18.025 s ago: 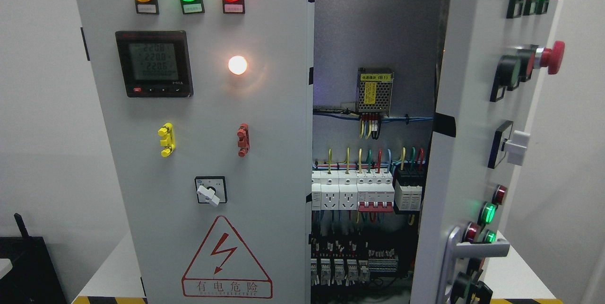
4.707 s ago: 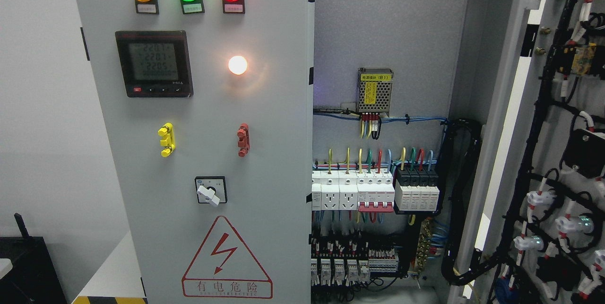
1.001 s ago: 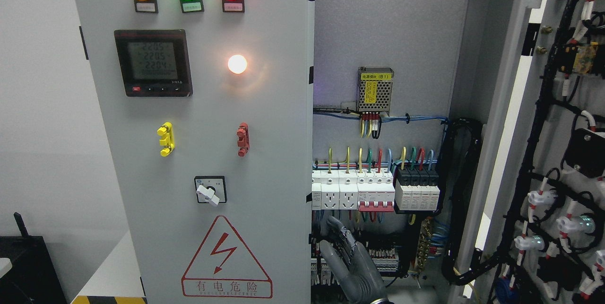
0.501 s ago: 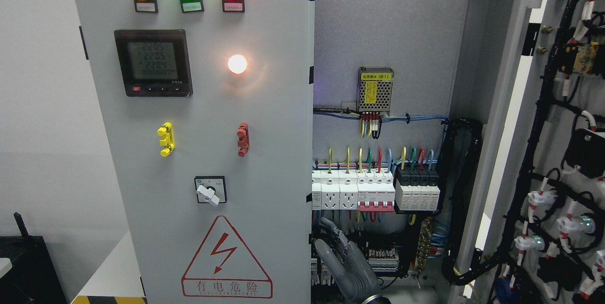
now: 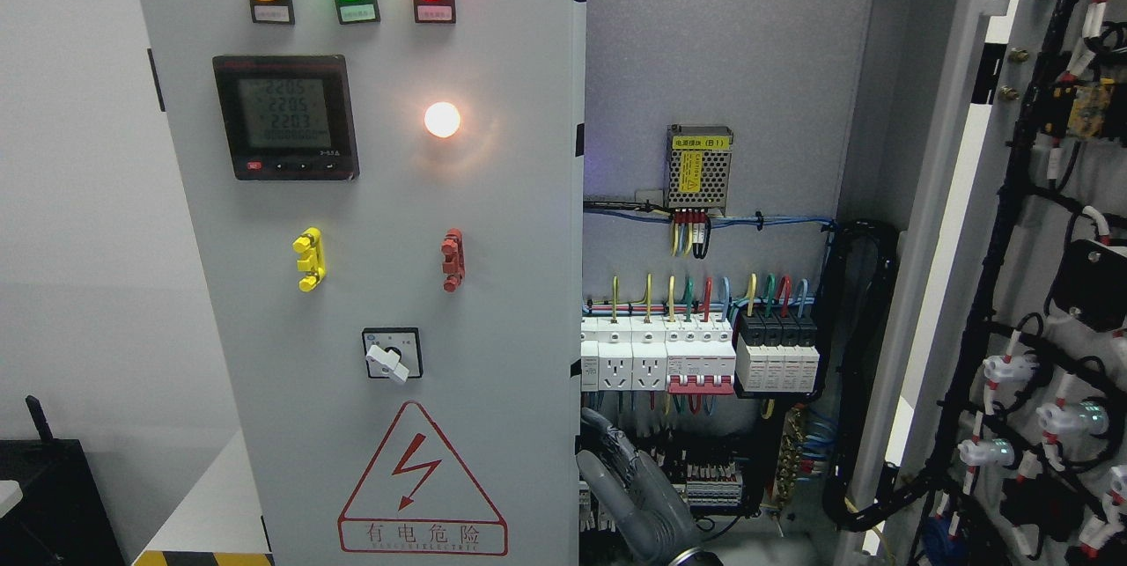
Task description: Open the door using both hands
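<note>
The right hand [image 5: 638,496] rises from the bottom edge, just right of the left door's [image 5: 493,302] free edge. Its fingers [image 5: 607,443] are spread upward and grip nothing, and whether its thumb touches that edge cannot be told. The left door stands shut, level with the hand and to its left, its warning triangle [image 5: 423,482] low on the face. Well right of the left door, the right door [image 5: 1048,284] hangs wide open, wiring side showing. Behind the left door's plane, breakers [image 5: 700,359] sit above the fingertips
</note>
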